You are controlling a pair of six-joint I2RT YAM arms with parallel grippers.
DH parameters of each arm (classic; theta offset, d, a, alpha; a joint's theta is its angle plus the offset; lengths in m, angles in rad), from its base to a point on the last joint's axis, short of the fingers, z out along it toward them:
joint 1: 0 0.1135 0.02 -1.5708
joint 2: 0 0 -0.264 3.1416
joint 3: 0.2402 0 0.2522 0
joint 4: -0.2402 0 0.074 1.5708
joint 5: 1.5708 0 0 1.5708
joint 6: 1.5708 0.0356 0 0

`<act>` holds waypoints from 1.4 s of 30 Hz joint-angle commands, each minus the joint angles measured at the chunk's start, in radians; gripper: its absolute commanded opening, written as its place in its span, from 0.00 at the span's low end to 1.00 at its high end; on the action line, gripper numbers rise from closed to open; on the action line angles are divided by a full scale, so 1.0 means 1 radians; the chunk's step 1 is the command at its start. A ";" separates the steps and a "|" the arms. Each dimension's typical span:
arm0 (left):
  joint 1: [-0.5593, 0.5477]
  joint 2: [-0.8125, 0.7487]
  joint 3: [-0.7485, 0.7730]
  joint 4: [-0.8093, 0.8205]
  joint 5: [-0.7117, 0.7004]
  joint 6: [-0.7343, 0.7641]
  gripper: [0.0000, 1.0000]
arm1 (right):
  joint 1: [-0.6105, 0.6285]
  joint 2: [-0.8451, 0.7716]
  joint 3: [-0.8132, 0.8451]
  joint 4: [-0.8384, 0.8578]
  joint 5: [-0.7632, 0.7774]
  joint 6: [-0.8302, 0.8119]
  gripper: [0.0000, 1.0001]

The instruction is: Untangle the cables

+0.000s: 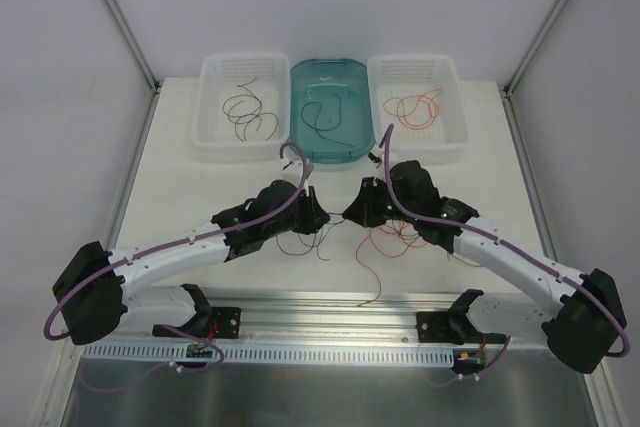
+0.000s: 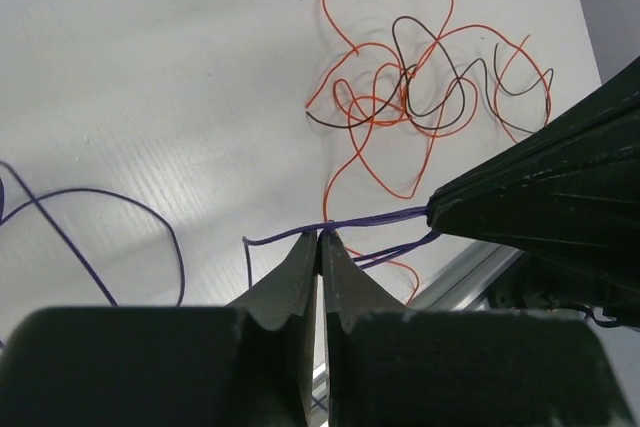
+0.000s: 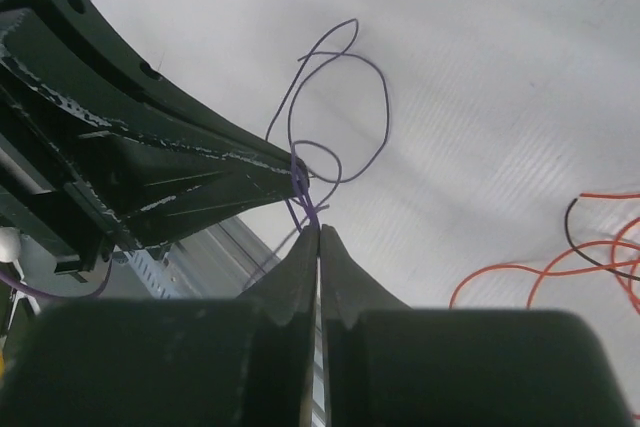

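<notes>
My left gripper point(image 1: 325, 217) and right gripper point(image 1: 349, 213) meet tip to tip at the table's middle. Both are shut on the same thin blue-purple cable point(image 2: 380, 217). In the left wrist view the left gripper point(image 2: 322, 234) pinches it, and a short stretch runs right to the other gripper's fingers point(image 2: 540, 197). In the right wrist view the right gripper point(image 3: 318, 229) pinches it just below the left fingers point(image 3: 150, 157); the cable's loops point(image 3: 385, 107) trail behind. A tangle of red-orange cables point(image 1: 395, 237) with a dark brown cable point(image 2: 450, 77) through it lies right of the grippers.
Three bins stand at the back: a white basket point(image 1: 205, 137) with dark brown cables, a teal bin point(image 1: 300, 147) with a dark cable, and a white basket point(image 1: 460, 132) with red-orange cables. Loose dark cable point(image 1: 298, 244) lies under the left arm. A metal rail point(image 1: 330, 312) runs along the near edge.
</notes>
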 commanded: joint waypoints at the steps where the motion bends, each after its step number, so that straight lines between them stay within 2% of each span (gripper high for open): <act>1: 0.025 0.014 -0.020 -0.164 -0.220 0.088 0.00 | -0.053 -0.103 0.074 -0.175 0.067 -0.073 0.01; 9: 0.049 0.050 -0.044 -0.173 -0.208 0.024 0.00 | -0.113 -0.217 0.083 -0.243 0.093 -0.106 0.01; 12: 0.051 0.053 -0.032 -0.170 -0.159 0.009 0.00 | -0.114 -0.211 0.068 -0.209 0.032 -0.108 0.01; 15: 0.051 0.054 -0.011 -0.159 -0.092 -0.011 0.00 | -0.110 -0.168 0.000 -0.070 -0.060 -0.035 0.10; 16: 0.051 0.048 -0.006 -0.156 -0.080 -0.028 0.00 | -0.107 -0.153 -0.017 -0.035 -0.068 -0.018 0.21; 18: 0.051 0.036 -0.003 -0.130 -0.034 -0.045 0.00 | -0.090 -0.108 -0.062 0.066 -0.074 0.024 0.34; 21: 0.051 0.010 -0.001 -0.102 0.003 -0.073 0.00 | -0.064 -0.033 -0.095 0.193 -0.102 0.067 0.37; 26: 0.051 -0.010 0.014 -0.090 0.057 -0.100 0.00 | -0.016 0.077 -0.087 0.308 -0.111 0.070 0.35; 27: 0.051 -0.010 0.017 -0.089 0.062 -0.103 0.00 | -0.015 0.108 -0.084 0.317 -0.116 0.061 0.29; 29: 0.051 -0.013 0.018 -0.089 0.071 -0.105 0.00 | -0.013 0.128 -0.075 0.335 -0.125 0.058 0.26; 38: 0.051 -0.013 0.018 -0.087 0.080 -0.111 0.00 | -0.004 0.183 -0.058 0.332 -0.153 0.035 0.26; 42: 0.049 -0.013 0.022 -0.087 0.077 -0.108 0.00 | -0.001 0.185 -0.052 0.328 -0.154 0.030 0.20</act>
